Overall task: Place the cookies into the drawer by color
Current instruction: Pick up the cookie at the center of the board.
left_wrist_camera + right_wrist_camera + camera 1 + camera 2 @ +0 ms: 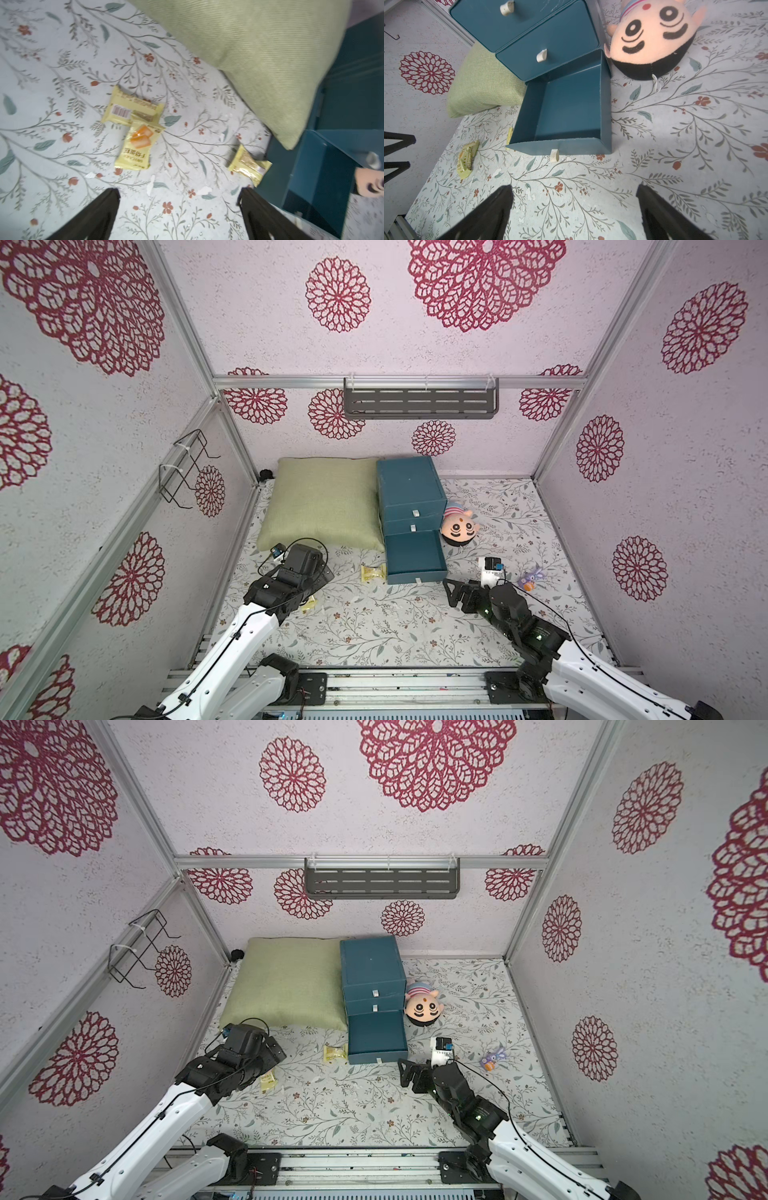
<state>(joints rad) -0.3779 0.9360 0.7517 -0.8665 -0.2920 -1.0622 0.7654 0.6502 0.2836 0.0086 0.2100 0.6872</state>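
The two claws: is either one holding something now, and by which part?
Nothing is held. The left claw is open near the yellow cookies, touching none. The right claw is open and empty before the pulled-out bottom drawer.

Three yellow cookies (133, 128) lie beside green cushion (270, 62)

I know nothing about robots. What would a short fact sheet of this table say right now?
chest: blue drawer chest, top two drawers shut
bottom drawer: pulled out, empty
cookies in view: three yellow packets, two overlapping, one beside the open drawer
arms: left tool open, empty, near the overlapping pair; right tool open, empty, facing the open drawer
other things: green cushion, plush toy
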